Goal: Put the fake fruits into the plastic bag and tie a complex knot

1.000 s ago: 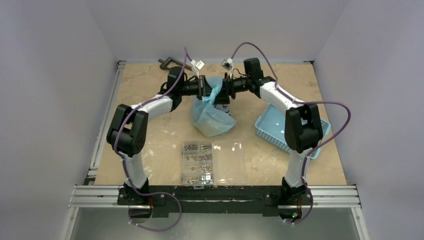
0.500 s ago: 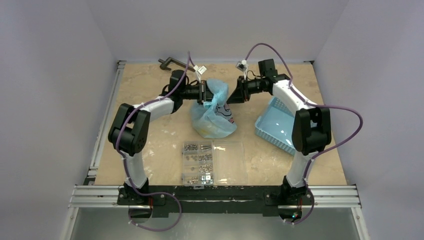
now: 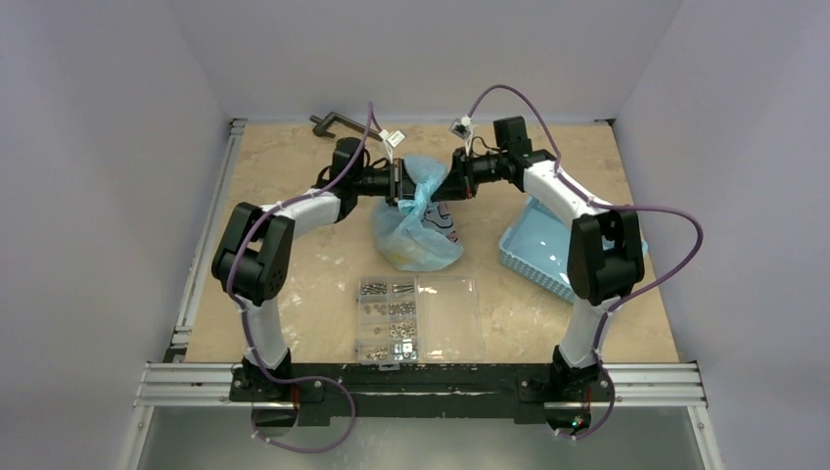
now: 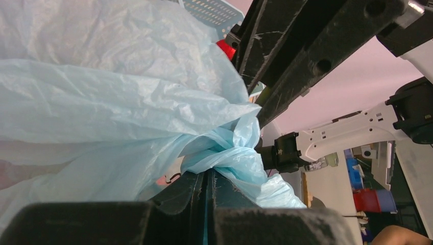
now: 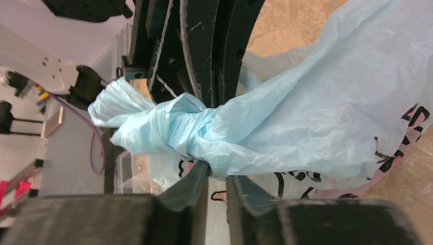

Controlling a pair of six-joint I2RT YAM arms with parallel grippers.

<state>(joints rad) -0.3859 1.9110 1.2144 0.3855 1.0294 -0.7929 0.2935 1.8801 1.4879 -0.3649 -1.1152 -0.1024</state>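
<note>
Brings right gripper [image 5: 217, 179] back onto knot [image 5: 173, 127] of plastic bag [image 3: 416, 245], just beyond screw box [image 3: 419, 318]; clamps twisted handles in it and left gripper [image 4: 207, 176]; seems tied, fruits hidden, final cinching left.

From above and behind my shoulders, one camera faces down across the whole counter [image 3: 284, 294]. Two more ride my wrists, very close, facing each other; all three share the knot [image 5: 173, 127] between them.
</note>
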